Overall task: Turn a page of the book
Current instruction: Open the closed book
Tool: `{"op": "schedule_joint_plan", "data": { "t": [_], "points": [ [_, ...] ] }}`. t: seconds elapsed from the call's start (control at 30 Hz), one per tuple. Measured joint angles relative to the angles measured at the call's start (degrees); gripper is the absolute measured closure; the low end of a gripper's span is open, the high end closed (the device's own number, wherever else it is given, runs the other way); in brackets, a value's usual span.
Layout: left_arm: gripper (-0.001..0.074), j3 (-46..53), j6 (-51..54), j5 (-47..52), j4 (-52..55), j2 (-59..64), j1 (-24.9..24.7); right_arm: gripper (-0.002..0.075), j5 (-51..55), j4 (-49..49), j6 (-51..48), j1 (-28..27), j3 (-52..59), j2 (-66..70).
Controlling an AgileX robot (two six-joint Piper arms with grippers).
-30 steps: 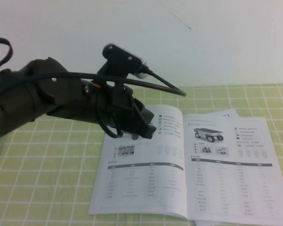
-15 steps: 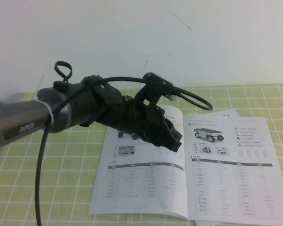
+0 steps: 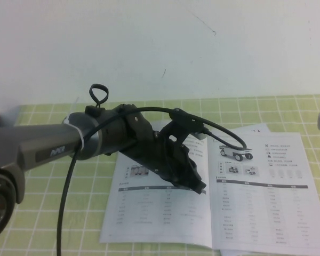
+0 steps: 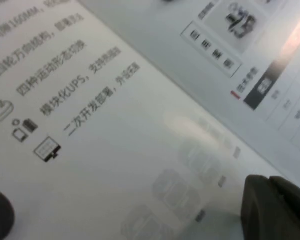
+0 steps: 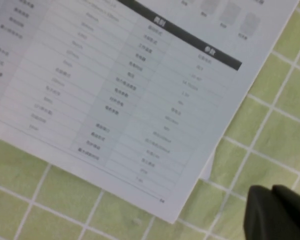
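Two grippers are seen. The left gripper (image 3: pixel 199 186) is held low at frame centre over the book's (image 3: pixel 165 213) gutter — fingers pressed together, gripping nothing. The right gripper (image 5: pixel 277 212), also closed and empty, is seen over the green checked cloth (image 3: pixel 53 213) beside the book's corner. The book lies open, lower centre to lower right; the cart-picture page (image 3: pixel 272 197) lies flat.

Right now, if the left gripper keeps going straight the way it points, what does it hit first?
The left gripper angles down toward the thin white paper booklet, near its centre fold. It would likely meet the open left-hand page first; its height above the paper is unclear.
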Motion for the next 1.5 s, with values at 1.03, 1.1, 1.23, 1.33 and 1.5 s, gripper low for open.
{"op": "schedule_joint_plan", "data": {
  "t": [1.03,1.1,1.23,1.33,1.5],
  "points": [
    [0.0737,-0.5,-8.3,1.4,4.2,3.5,0.0,0.0325,-25.2,3.4,19.8,0.0,9.8,17.8],
    [0.0737,-0.5,-8.3,1.4,4.2,3.5,0.0,0.0325,-25.8,4.0,19.8,0.0,9.8,18.2],
    [0.0737,-0.5,-8.3,1.5,4.2,3.5,0.0,0.0325,-27.2,4.8,19.8,0.0,9.8,18.4],
    [0.0737,-0.5,-8.3,1.5,4.1,3.5,0.0,0.0325,-27.3,5.0,19.8,0.0,9.8,19.2],
    [0.0737,-0.5,-8.3,1.5,4.1,3.5,0.0,0.0325,-27.3,5.2,19.8,0.0,9.8,19.8]
  ]
}}
